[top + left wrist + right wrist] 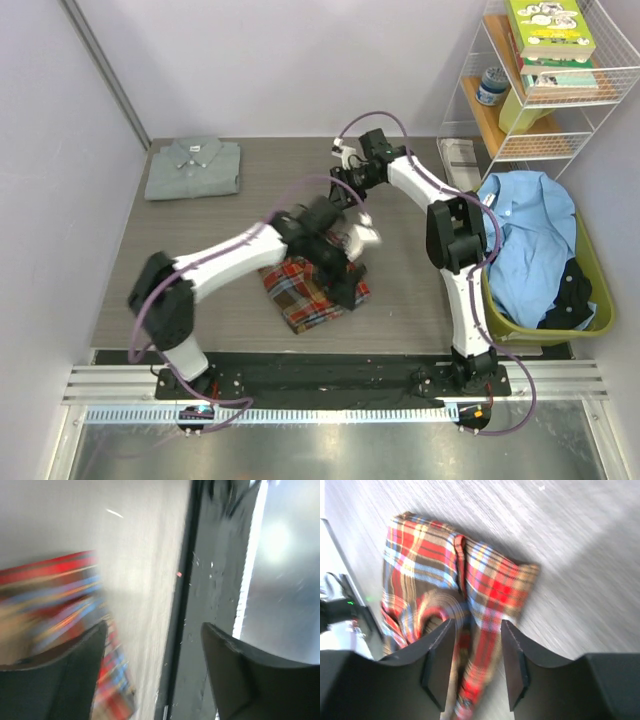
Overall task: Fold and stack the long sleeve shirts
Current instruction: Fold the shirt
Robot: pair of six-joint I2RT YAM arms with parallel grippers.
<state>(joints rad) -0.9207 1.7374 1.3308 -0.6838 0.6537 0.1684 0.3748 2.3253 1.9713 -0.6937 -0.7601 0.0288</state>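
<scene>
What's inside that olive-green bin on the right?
A crumpled light blue button-up shirt fills the olive-green plastic bin, with a dark garment beside it. Anything underneath them is covered.

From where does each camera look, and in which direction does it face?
Top external: above and behind the robot, looking down on the table; left arm and right arm show.
Left wrist: on the left gripper, facing the table's near edge; its fingers show.
Right wrist: on the right gripper, looking down at the plaid shirt; its fingers show.
Shared: all three show that shirt.
</scene>
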